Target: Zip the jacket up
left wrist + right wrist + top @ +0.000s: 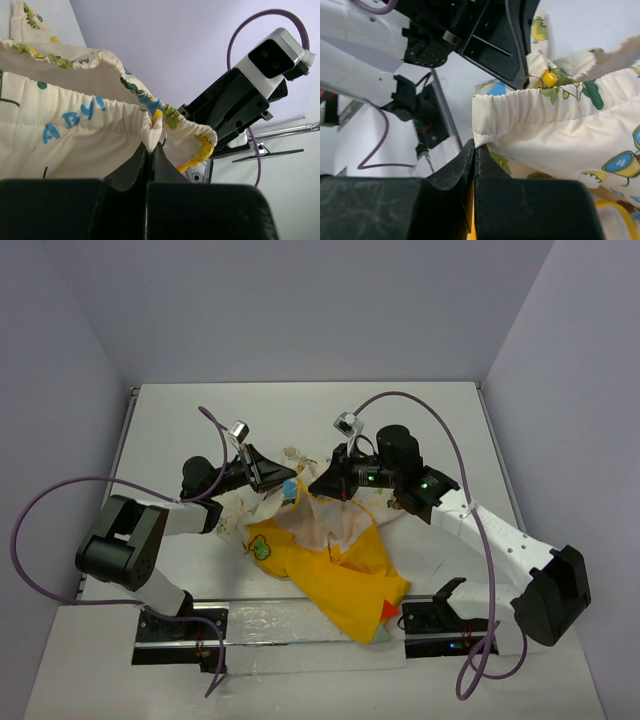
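The jacket [335, 565] lies crumpled mid-table, bright yellow with a green patch and a red tip; its cream cartoon-printed lining is turned up at the far side. My left gripper [288, 480] is shut on a corner of the cream hem [150, 131], lifted off the table; a metal ring [164, 134] hangs beside the pinch. My right gripper [318, 487] is shut on the opposite cream hem corner [480, 140]. In the right wrist view the yellow zipper piece on a ring [547, 78] sits close to the left gripper's fingers [512, 45]. The grippers are almost touching.
The white table [300, 420] has raised edges left and right. Purple cables [60, 500] loop over both arms. A metal rail [250, 625] with the arm bases runs along the near edge; the jacket's yellow tail overhangs it.
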Controlling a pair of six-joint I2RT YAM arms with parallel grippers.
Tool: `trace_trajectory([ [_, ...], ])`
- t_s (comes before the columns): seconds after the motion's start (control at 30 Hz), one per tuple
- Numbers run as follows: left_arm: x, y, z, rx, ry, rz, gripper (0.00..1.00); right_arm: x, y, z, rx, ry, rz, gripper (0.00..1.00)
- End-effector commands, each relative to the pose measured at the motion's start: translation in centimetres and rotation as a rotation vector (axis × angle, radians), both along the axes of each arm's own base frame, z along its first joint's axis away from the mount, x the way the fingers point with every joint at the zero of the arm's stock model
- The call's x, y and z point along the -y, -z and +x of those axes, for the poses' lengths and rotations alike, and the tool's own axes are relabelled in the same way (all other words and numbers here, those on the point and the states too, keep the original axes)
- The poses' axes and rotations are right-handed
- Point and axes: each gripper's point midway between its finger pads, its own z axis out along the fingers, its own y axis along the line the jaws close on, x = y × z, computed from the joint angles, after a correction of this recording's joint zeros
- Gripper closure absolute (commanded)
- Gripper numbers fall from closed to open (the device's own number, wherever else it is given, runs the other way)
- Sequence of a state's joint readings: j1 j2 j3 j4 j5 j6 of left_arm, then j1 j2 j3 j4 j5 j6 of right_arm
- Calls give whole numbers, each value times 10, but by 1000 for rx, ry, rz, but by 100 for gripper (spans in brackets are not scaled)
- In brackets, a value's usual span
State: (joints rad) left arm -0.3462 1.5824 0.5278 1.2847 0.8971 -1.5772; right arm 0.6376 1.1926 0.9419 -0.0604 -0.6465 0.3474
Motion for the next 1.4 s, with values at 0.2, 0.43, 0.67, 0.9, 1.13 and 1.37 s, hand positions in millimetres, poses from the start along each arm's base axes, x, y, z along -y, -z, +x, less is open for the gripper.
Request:
trace_trajectory([
  [0.2, -10, -86, -29, 521, -5, -212, 100, 29, -21, 10, 123, 134, -71, 100],
  [0.43, -11, -89, -34, 534, -3, -213, 100, 48, -18, 20, 128, 215, -117, 100],
  [0.67, -13, -90, -39, 537, 1, -213, 100, 69, -22, 24, 81, 218, -31, 100],
  [0.9, -13, -86, -42, 522, 19, -206, 100, 88, -12, 38, 30, 287, -6, 100],
  [1.13, -14, -87, -45, 533, 20, -207, 100, 93, -3, 46, -17, 326, 11, 100],
  [1.37, -14, -91, -46, 540, 19, -214, 100, 94, -3, 49, -26, 333, 19, 100],
])
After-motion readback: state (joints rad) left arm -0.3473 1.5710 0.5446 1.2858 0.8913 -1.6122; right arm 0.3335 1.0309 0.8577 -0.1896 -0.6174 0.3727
